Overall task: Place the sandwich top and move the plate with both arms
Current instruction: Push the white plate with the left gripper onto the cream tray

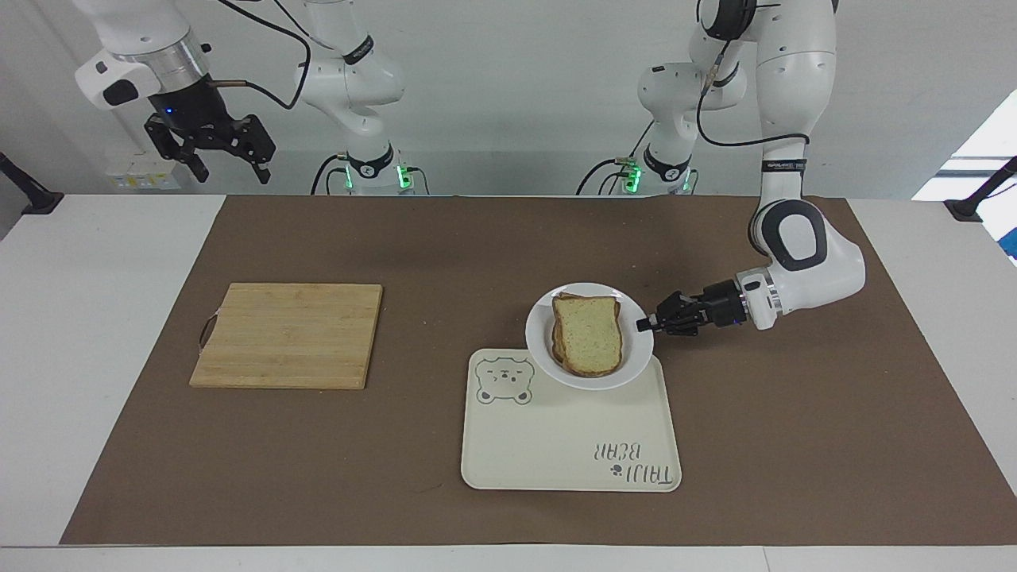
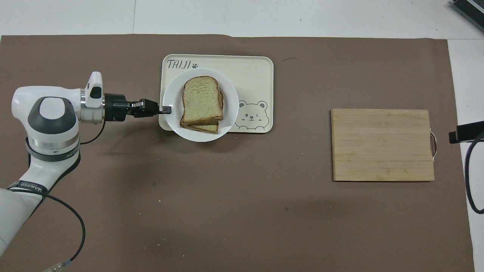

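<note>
Facing view, left to right. Right gripper (image 1: 213, 151): raised above the table's edge at the right arm's end, waiting, fingers spread wide, holding nothing. Bamboo cutting board (image 1: 288, 335): flat on the brown mat (image 1: 794, 445), bare. Bear-print tray (image 1: 568, 433): cream, rectangular. Plate (image 1: 589, 336): carried over the tray's robot-side corner, toward the left arm's end. Sandwich top (image 1: 589, 334): resting on a lower slice, on the plate. Left gripper (image 1: 642, 324): clamped tight on the plate's rim at three o'clock, lying nearly level.
</note>
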Available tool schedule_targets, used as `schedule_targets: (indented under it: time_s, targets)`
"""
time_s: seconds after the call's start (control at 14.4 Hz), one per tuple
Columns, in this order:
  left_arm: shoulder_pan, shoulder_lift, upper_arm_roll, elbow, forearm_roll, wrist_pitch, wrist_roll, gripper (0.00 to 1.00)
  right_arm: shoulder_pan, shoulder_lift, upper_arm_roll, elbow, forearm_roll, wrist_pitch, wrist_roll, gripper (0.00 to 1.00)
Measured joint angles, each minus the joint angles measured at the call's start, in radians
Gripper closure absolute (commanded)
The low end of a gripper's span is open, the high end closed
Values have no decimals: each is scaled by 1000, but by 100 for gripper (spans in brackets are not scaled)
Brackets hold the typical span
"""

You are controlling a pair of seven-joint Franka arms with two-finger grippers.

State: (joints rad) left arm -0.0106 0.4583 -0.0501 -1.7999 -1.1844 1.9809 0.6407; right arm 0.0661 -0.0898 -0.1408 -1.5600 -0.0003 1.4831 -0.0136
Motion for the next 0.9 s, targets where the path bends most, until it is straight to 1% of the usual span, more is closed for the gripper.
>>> schedule_targets:
  time_s: [0.14, 0.35, 0.42, 0.49, 0.62, 0.9]
  targets:
    - [0, 65, -13, 60, 0, 48, -6, 100, 1, 0, 0, 0, 0, 2, 0, 0]
    - [-4, 117, -57, 96, 0, 160, -22, 100, 1, 0, 0, 0, 0, 2, 0, 0]
    - [-14, 125, -72, 101, 0, 198, -39, 71, 1, 0, 0, 0, 0, 2, 0, 0]
    - [-27, 129, -81, 106, 0, 219, -59, 1, 1, 0, 0, 0, 0, 2, 0, 0]
    - [-41, 129, -83, 112, 0, 228, -84, 0, 1, 0, 0, 0, 0, 2, 0, 0]
    - [-7, 116, -68, 132, 26, 214, -91, 0, 1, 0, 0, 0, 0, 2, 0, 0]
